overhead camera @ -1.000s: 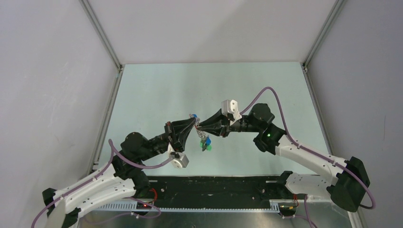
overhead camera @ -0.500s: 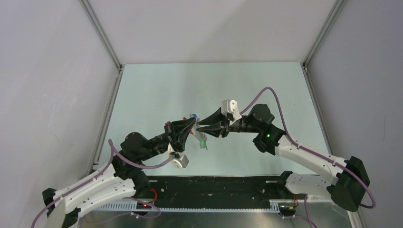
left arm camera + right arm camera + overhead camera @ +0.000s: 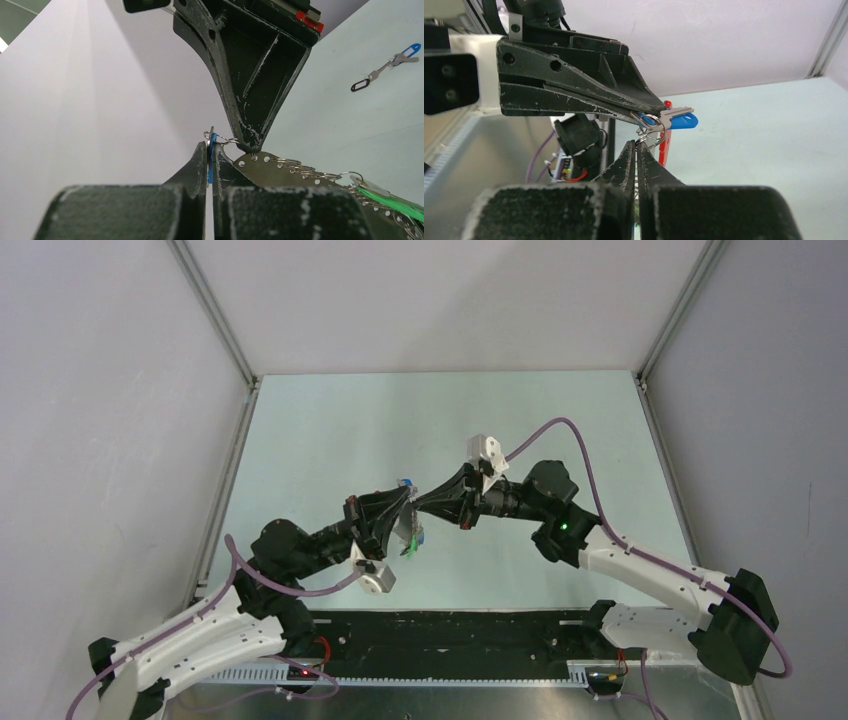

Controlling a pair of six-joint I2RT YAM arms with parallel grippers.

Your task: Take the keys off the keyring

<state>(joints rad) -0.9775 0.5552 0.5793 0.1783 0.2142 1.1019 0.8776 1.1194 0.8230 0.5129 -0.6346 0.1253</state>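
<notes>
Centre frame, my left claw [image 3: 210,149] pinches a blue-capped silver metal key [image 3: 681,120]; my right claw [image 3: 636,147] pinches the thin red-banded metal keyring [image 3: 663,149]. Light, stiff, slippery: I'd hold the key's flat faces.

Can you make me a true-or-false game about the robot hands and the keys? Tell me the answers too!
1. The left hand pinches a blue-capped key. True.
2. The right hand is wide open. False: it is shut on the keyring.
3. The two hands are far apart. False: their tips meet over the middle of the table.
4. A green-capped key hangs below the hands. True.
5. The keyring lies flat on the table. False: the hands hold it up in the air.
</notes>
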